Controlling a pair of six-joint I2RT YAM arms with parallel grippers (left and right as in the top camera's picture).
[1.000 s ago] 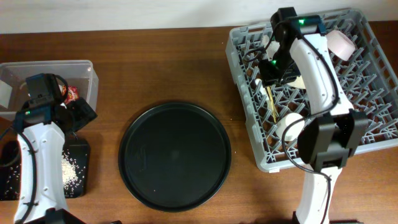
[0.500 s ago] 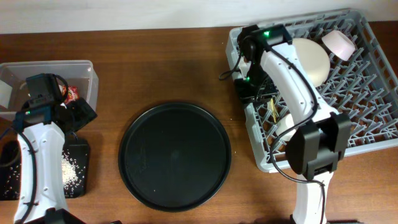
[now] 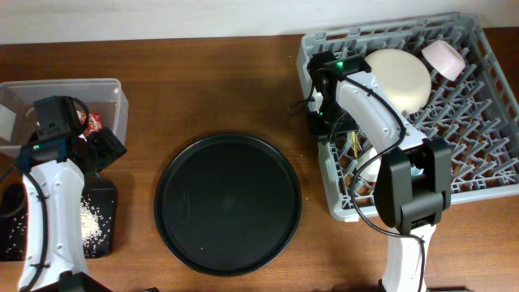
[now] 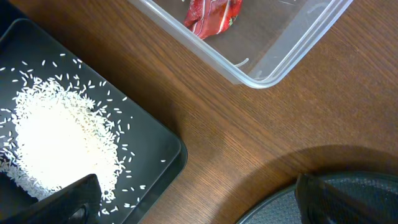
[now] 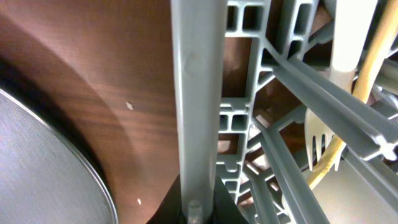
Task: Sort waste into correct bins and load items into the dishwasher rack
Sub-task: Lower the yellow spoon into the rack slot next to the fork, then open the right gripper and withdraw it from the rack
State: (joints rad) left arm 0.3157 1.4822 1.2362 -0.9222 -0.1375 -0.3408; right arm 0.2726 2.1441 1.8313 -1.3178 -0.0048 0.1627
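We see bright, even light from overhead on the worktop (image 3: 211, 81), with a soft shadow edging the round black tray (image 3: 228, 203). The rice (image 4: 50, 143) heap burns out to flat white. In the right wrist view, the close rack (image 5: 196, 93) bar and fork (image 5: 318, 140) are fairly sharp.
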